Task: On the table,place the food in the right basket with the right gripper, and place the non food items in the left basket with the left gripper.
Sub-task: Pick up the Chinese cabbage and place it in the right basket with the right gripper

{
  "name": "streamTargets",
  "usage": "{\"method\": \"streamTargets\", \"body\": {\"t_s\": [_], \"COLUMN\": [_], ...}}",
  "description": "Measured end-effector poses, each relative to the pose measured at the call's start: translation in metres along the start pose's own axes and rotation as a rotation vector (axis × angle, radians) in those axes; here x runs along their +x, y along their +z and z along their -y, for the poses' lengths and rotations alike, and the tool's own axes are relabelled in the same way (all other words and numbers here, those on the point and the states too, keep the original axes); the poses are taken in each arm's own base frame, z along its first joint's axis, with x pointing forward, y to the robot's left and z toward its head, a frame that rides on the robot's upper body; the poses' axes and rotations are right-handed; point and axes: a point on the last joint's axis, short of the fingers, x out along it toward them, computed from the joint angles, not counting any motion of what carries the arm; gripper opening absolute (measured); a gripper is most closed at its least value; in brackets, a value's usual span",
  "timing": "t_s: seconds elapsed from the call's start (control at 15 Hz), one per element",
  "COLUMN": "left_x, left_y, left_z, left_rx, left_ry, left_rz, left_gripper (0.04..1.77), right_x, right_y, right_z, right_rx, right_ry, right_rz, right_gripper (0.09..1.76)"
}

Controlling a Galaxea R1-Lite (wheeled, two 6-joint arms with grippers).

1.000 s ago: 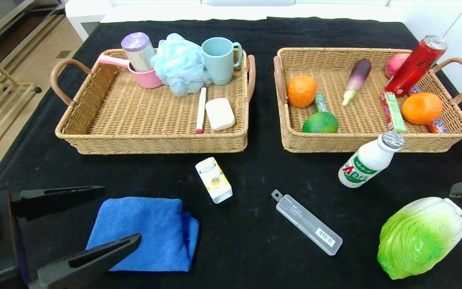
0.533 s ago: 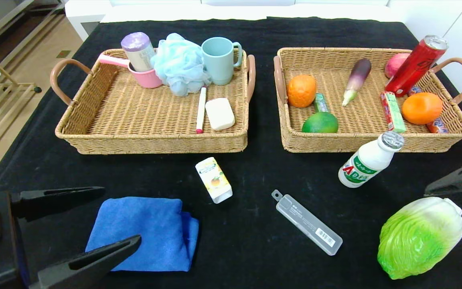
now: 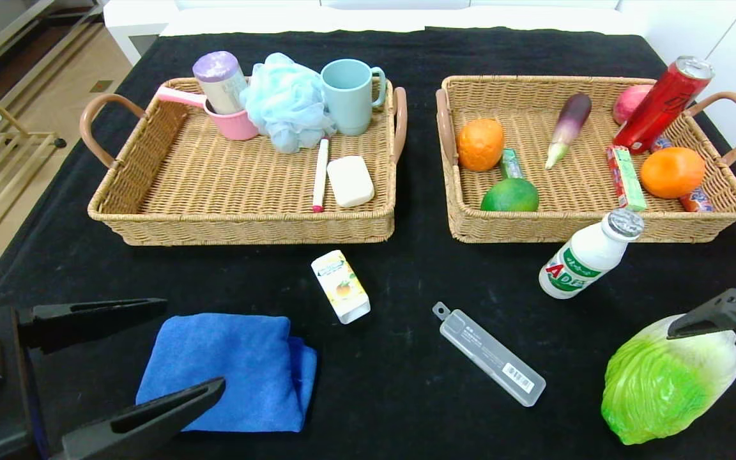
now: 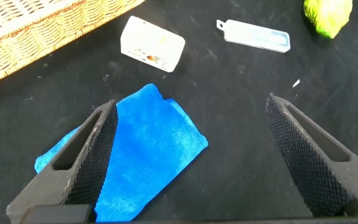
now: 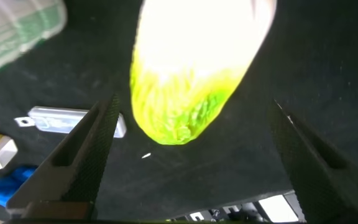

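Note:
On the black table (image 3: 406, 396) lie a green-white cabbage (image 3: 662, 383), a white bottle (image 3: 588, 255), a small carton (image 3: 340, 285), a folded blue towel (image 3: 234, 370) and a clear plastic case (image 3: 489, 354). My right gripper (image 5: 194, 106) is open and hangs just above the cabbage (image 5: 185, 93), which sits ahead of and between its fingers. One of its fingers (image 3: 706, 316) crosses the cabbage's white end. My left gripper (image 3: 195, 344) is open at the near left, straddling the towel's (image 4: 129, 162) left part from above. The left basket (image 3: 240, 223) and right basket (image 3: 598, 227) stand behind.
The left basket holds a pink cup (image 3: 234, 121), a blue bath puff (image 3: 285, 102), a teal mug (image 3: 349, 96), a pen and a soap bar. The right basket holds oranges (image 3: 671, 172), an eggplant, a lime and a red can (image 3: 662, 105). The table's edge drops off at the left.
My right gripper came in from the right edge and now sits over the cabbage's white end. The left gripper and all the objects have stayed put.

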Motion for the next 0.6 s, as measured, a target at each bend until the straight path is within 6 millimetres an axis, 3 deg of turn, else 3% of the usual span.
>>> {"method": "streamTargets", "body": {"t_s": [0.6], "left_x": [-0.003], "left_y": [-0.001], "left_z": [0.001], "left_rx": [0.018], "left_ry": [0.001], "left_rz": [0.007], "left_gripper": [1.72], "right_x": [0.018], "right_y": [-0.001], "right_z": [0.003], "right_rx": [0.007], "right_ry": [0.008], "right_rz": [-0.024], "right_gripper": [1.71]}}
